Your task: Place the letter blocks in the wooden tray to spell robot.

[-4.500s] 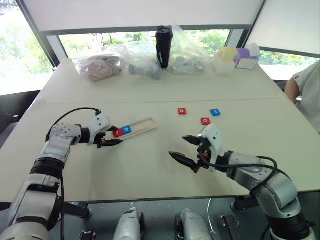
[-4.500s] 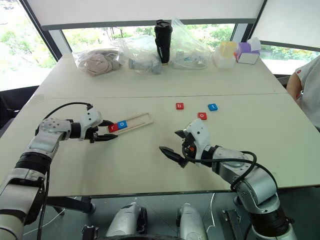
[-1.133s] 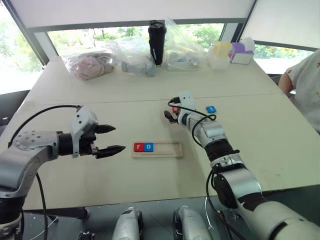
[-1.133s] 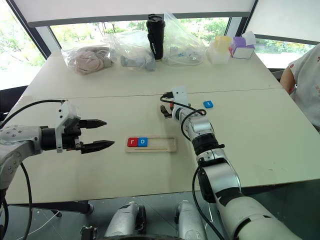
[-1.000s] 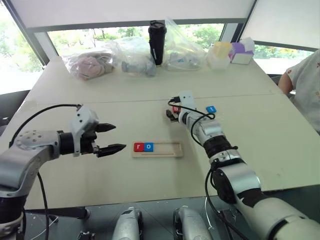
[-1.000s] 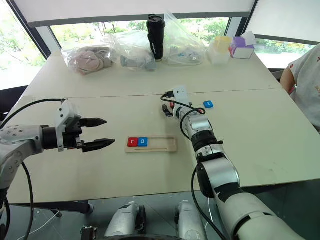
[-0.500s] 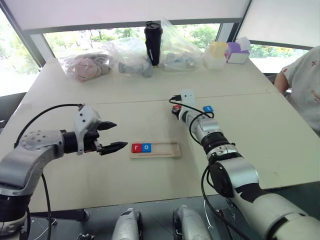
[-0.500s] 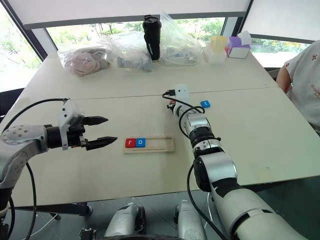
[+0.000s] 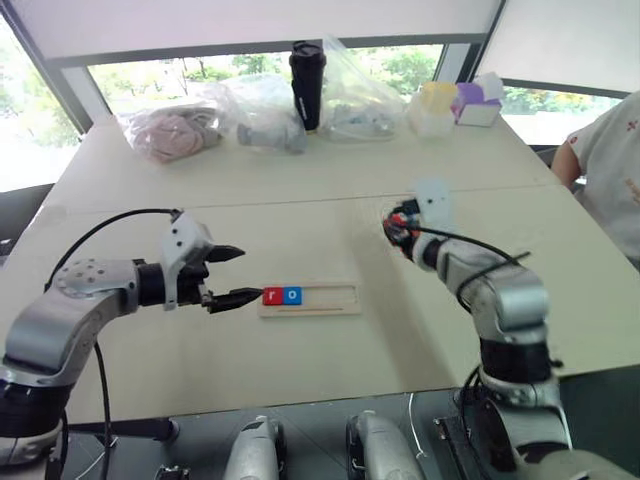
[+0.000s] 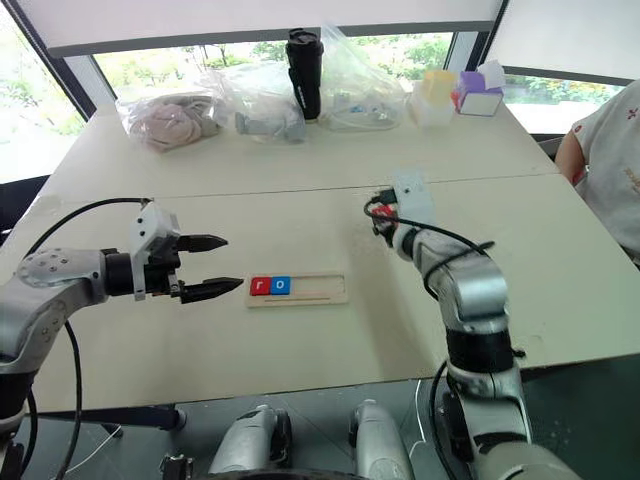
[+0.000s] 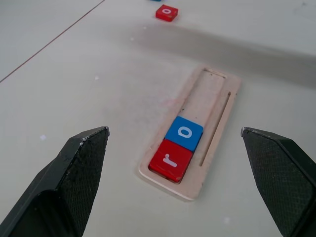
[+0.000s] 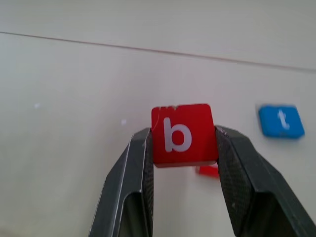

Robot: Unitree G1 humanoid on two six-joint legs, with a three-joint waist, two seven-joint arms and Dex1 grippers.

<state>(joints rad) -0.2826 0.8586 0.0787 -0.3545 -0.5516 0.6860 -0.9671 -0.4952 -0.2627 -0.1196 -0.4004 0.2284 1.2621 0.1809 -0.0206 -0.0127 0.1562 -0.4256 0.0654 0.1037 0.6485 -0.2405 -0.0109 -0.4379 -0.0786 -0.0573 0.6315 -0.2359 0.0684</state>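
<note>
Right gripper (image 12: 182, 148) is clamped on the red b tile (image 12: 183, 134), lifted clear off the table (image 9: 300, 200), the tile pinched by its two side edges with the letter facing the wrist camera. Left gripper (image 11: 175, 143) is spread wide and holding nothing, hovering just off the near end of the wooden tray (image 11: 216, 94). Inside the tray, the red r tile (image 11: 171, 159) sits at that near end with the blue o tile (image 11: 183, 133) touching it, and the other slots are bare wood. Farther out on the table there's a loose red o tile (image 11: 167, 12) and the blue t tile (image 12: 281, 121), both lying flat, well apart from the tray.
</note>
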